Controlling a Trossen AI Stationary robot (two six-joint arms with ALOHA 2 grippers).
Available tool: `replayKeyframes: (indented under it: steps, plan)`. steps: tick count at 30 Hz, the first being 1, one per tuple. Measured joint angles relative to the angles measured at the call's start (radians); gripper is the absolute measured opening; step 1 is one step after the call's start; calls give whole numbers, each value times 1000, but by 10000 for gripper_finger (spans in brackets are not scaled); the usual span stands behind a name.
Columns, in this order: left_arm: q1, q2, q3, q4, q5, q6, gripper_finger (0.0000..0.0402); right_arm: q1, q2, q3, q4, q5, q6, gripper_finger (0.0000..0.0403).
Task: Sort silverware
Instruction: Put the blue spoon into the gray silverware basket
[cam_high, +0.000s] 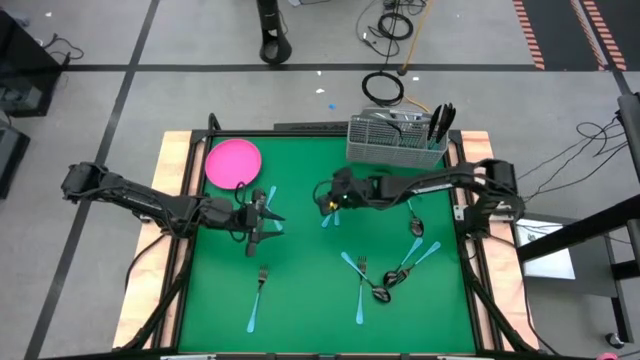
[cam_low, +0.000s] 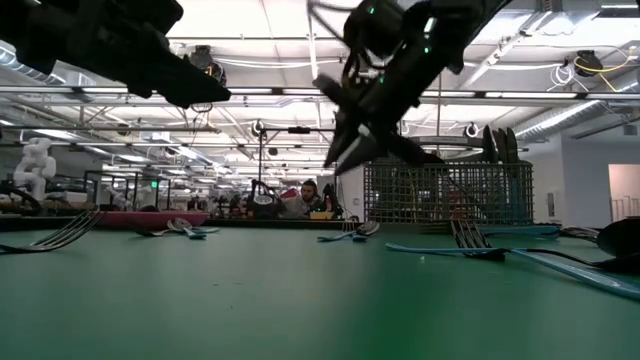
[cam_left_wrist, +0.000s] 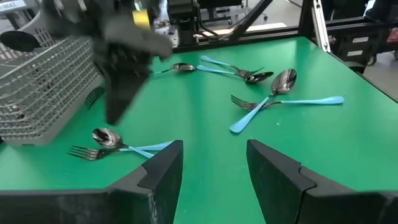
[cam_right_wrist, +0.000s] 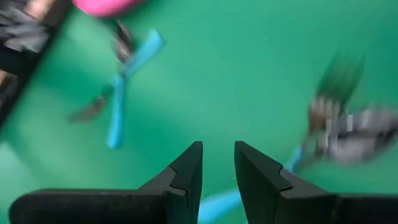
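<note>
Workshop hall under bright ceiling lights

A grey tiled floor (cam_high: 120, 60) carries loose cables (cam_high: 385, 88); strip lights (cam_low: 250, 45) and white beams span the ceiling beyond the green tabletop (cam_high: 300, 300).

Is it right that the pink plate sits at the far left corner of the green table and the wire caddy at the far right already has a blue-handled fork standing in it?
Not quite. The pink plate is at the far left of the green table, and the wire caddy at the far right, but the high view shows only dark utensils standing in the caddy, no blue handle.
</note>
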Motion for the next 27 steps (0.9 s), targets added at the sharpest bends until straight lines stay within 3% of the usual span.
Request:
replayKeyframes:
  steps: [4,10,16,27]
  plan:
    - [0,0,0,1,0,-18,180,0,46,0,-54,-27,112,84]
    - [0,0,0,8,0,-19,180,-1,70,0,-73,-35,144,84]
    - [0,0,0,10,0,-22,180,-9,70,0,-178,22,165,84]
    - [0,0,0,10,0,-22,180,-5,95,0,-122,91,193,84]
